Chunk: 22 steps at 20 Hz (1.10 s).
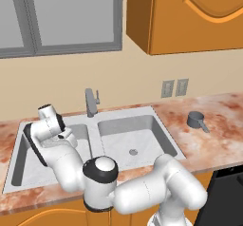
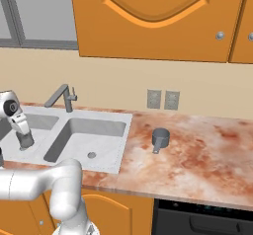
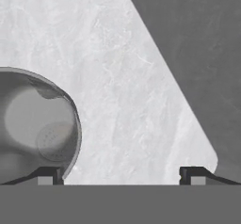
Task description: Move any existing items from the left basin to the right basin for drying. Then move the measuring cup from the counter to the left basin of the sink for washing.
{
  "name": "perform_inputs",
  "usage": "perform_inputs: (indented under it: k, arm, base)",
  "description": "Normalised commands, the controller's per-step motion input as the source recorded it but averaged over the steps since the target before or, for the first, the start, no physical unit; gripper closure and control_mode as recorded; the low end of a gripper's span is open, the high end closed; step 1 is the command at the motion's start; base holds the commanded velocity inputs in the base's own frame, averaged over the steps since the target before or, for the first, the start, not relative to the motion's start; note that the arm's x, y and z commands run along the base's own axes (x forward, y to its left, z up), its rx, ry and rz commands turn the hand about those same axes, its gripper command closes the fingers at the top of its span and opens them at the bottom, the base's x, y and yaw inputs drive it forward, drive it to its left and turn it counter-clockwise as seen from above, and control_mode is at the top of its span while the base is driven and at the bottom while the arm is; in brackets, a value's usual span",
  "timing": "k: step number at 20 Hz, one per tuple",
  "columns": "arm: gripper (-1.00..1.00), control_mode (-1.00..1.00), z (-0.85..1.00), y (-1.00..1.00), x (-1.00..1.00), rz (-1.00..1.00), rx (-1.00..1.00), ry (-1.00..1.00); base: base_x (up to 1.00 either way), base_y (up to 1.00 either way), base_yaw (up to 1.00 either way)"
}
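On the far left, the arm reaches down into the left basin [image 1: 28, 158] of the sink [image 1: 156, 113], and the gripper [image 3: 121, 175] hangs just above the basin floor with its jaws spread wide and nothing between them. In the hand view the tumbler [image 3: 35, 124] stands upright at the left edge, its open mouth facing the camera. One fingertip [image 3: 47, 173] sits over the rim or just inside it, while the other stands well off over bare floor.

That offset looks like the main risk. If the jaws close from here, the near finger could go inside the tumbler or strike its rim. Either would tip it or push it sideways instead of clamping it. A pinch on one wall alone would likely be weak, and the tumbler could slip during the lift over the divider into the right basin [image 1: 135, 135]. The faucet [image 1: 90, 101] rises at the middle back, close to that path, and a carried tumbler might clip it.

Far to the right, the measuring cup [image 2: 160, 137] waits on the counter [image 2: 207, 150], well apart from the sink and out of harm's way.
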Motion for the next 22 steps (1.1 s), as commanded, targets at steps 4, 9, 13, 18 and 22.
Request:
perform_inputs:
  k: [4,9,13,18,22]
  arm:
    - [-1.00,-1.00,-0.20,0.01,0.05,0.00,-0.01,-0.06]
    - [-1.00,-1.00,-0.22,0.00,0.12,0.00,0.00,-0.05]
    - [-1.00,-1.00,-0.17,0.00,0.18,0.00,0.00,-0.03]
    - [-1.00,-1.00,-0.26,0.03,0.22,0.00,0.00,-0.01]
    - [-1.00,-1.00,-0.28,0.07,0.24,0.00,0.00,0.00]
  base:
    - [0.00,0.00,0.00]
    - [0.00,0.00,0.00]
    - [0.00,0.00,0.00]
    - [0.00,0.00,0.00]
    - [0.00,0.00,0.00]
